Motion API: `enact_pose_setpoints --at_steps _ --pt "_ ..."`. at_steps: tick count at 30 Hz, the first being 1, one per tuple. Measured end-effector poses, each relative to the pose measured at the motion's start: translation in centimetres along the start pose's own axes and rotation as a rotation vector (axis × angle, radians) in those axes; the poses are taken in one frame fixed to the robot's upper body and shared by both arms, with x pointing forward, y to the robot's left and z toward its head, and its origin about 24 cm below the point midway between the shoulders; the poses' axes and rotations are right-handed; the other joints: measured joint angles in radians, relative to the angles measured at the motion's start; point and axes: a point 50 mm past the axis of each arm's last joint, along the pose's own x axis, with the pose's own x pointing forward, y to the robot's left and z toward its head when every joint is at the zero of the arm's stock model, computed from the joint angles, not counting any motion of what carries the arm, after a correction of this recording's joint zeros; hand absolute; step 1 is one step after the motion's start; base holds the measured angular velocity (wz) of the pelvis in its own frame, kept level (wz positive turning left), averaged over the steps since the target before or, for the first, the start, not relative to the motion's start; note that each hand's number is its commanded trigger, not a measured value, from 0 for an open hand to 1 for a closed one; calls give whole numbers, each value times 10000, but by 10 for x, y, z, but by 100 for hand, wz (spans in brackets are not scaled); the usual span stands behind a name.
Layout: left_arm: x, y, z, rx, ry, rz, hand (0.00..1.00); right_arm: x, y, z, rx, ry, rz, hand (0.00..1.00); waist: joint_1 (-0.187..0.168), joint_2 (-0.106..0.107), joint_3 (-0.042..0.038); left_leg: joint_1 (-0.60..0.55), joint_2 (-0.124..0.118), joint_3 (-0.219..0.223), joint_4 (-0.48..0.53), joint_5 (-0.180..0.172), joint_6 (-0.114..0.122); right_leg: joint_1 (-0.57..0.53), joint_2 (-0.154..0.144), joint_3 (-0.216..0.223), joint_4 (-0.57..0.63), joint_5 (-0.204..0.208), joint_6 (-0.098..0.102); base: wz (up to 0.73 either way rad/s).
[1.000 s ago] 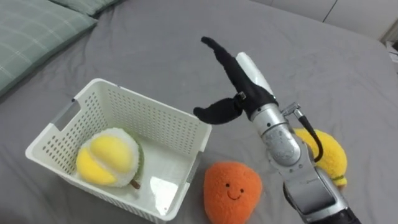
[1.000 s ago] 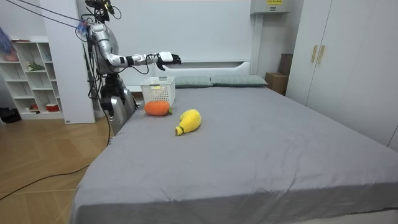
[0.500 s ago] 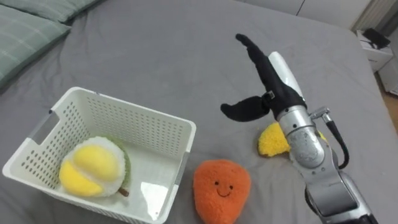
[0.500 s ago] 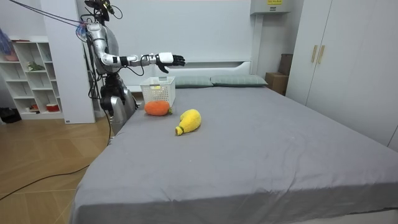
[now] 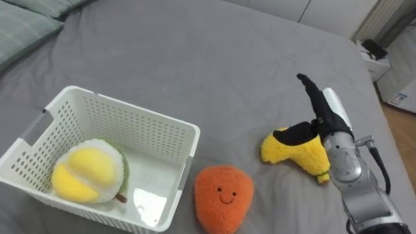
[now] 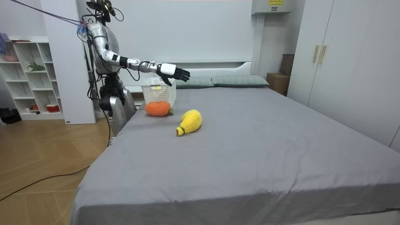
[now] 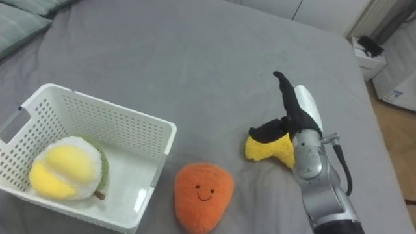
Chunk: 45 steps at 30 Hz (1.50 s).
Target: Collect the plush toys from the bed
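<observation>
We see the robot's right hand (image 5: 320, 109) stretched out over the grey bed (image 5: 195, 58). Its fingers are straight, its thumb is spread wide, and it holds nothing.

A second ago this hand hung by the far corner of the white basket (image 5: 123, 108). It has since swung to the robot's right and now shows over the yellow plush toy (image 5: 289, 153); the head has turned the same way. We judge that one toy is dealt with and the reach for the next has begun.

A yellow-and-green plush (image 5: 84, 174) lies inside the basket. The orange plush (image 5: 223, 197), with a smiling face, lies on the bed just beside the basket's near corner. The yellow toy lies farther out, to the right.

In the eye views the thumb seems to rest against the yellow toy. The room view corrects this: the hand (image 6: 172, 70) is held in the air well above the bed, and the yellow toy (image 6: 189, 122) lies apart from it. That view also shows the robot standing at the bed's side near the pillows (image 6: 215, 81).
</observation>
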Motion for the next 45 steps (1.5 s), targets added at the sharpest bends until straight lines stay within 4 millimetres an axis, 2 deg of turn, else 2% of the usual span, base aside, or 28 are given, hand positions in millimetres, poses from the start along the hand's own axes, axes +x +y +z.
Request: enact_pose_setpoints --at_steps 2,4,7,10,13,17,21,26,30,33,40,41,43,45 --pt "1 3 4 1 -79 66 0 10 -9 2 -155 104 -285 0 -8 -44 6 -332 -1 0 54 44 20 -347 -23 -28 116 20 -12 2" --pt "3 5 16 -53 -368 142 0 21 -22 4 -359 231 -749 0 47 2 83 -638 -13 2 52 108 32 -638 -31 -38 90 90 -17 2" --pt "4 8 22 45 -545 166 0 30 -28 5 -415 353 -1027 0 53 50 145 -925 -27 -1 151 152 26 -910 -28 20 90 95 -21 0" --pt "6 9 33 11 -810 156 0 36 -33 6 -198 546 -1180 0 75 45 150 -1348 -24 -37 210 188 14 -1340 -28 -10 92 115 -49 1" --pt "7 9 40 46 -973 79 0 39 -33 -2 -167 1035 -1136 0 127 45 150 -1607 -6 -41 210 206 5 -1619 -26 -15 88 121 -59 1" --pt "7 12 47 -165 -1181 141 0 45 -37 0 -366 1220 -1182 0 119 50 152 -2001 8 -87 217 228 -16 -2005 -25 -99 85 139 -87 0" --pt "8 15 57 -79 -1460 192 0 47 -40 -4 -674 1492 -1246 0 163 119 216 -2088 10 -169 195 233 -22 -2075 -22 -185 78 139 -87 7" --pt "8 15 71 -192 -1856 132 0 50 -47 -4 -849 1634 -1355 0 249 144 251 -2368 10 -163 198 234 -21 -2400 -21 -181 89 140 -88 -3" --pt "7 14 72 -240 -1961 16 0 49 -52 -9 -1757 1677 -1284 0 295 286 359 -2436 3 -122 180 234 -21 -2471 -29 -195 82 140 -88 -1" --pt "8 13 70 -185 -1894 -80 0 47 -53 -14 -2472 1816 -911 0 335 287 364 -2569 7 -147 181 234 -21 -2604 -24 -195 87 140 -88 -1" --pt "7 9 69 -131 -1903 -312 0 45 -48 -24 -2925 2279 30 0 355 273 356 -2532 13 -156 143 234 -22 -2623 -30 -196 115 140 -88 -2" --pt "7 9 70 -131 -1911 -322 0 45 -47 -26 -3050 2366 185 0 369 270 354 -2509 11 -237 150 234 -22 -2636 -28 -197 156 139 -87 -8" --pt "8 11 72 -283 -1950 -317 0 42 -46 -33 -3370 2622 502 0 391 272 355 -2479 34 -732 162 247 -41 -2865 -9 -248 475 128 -92 -6" --pt "8 12 75 -158 -2033 -300 0 41 -46 -38 -3908 2761 673 0 417 257 357 -2487 10 -873 167 247 -43 -2768 -23 -361 402 132 -96 0"
